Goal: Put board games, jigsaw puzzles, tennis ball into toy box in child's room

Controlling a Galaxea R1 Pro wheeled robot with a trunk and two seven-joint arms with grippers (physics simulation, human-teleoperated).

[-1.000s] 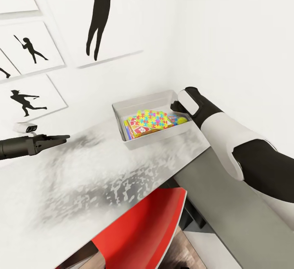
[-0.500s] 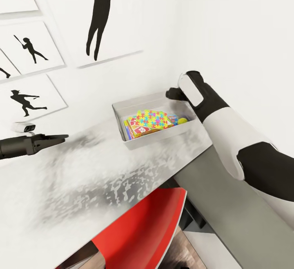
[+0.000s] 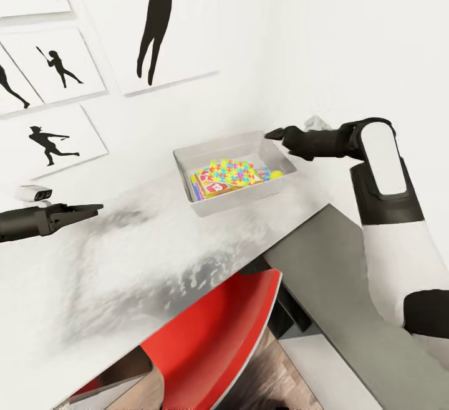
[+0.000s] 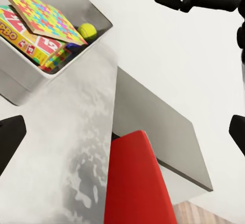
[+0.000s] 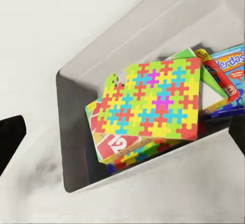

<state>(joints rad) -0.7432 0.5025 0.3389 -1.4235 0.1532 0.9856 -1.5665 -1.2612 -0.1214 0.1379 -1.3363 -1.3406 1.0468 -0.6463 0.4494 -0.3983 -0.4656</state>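
Seen from the head camera, a pale grey toy box (image 3: 234, 176) sits on the mottled grey-white table (image 3: 125, 266), close to a white wall hung with black silhouette pictures (image 3: 56, 139). Inside the box a bright jigsaw puzzle (image 3: 231, 172) lies tilted on top of a stack of flat game boxes, with a yellow tennis ball (image 3: 275, 174) at the box's right end. The right gripper (image 3: 274, 134) hovers above the box's far right corner, pointing left, its tips wide apart and nothing in them. The left gripper (image 3: 90, 209) hangs over the table well to the left of the box, empty, its fingers wide apart. A red chair (image 3: 212, 335) is tucked under the table's near edge. From the left wrist camera, the toy box (image 4: 20, 81) holds the puzzle (image 4: 46, 17) over a red and white SKIP-BO box (image 4: 28, 40), the tennis ball (image 4: 87, 30) beside them; this gripper's dark fingertips (image 4: 10, 137) stand wide apart at the picture's edges. From the right wrist camera, the puzzle (image 5: 153, 101) lies tilted over the stack in the toy box (image 5: 71, 132), a blue game box (image 5: 229, 76) beside it; a dark fingertip (image 5: 10, 137) shows at each side edge.
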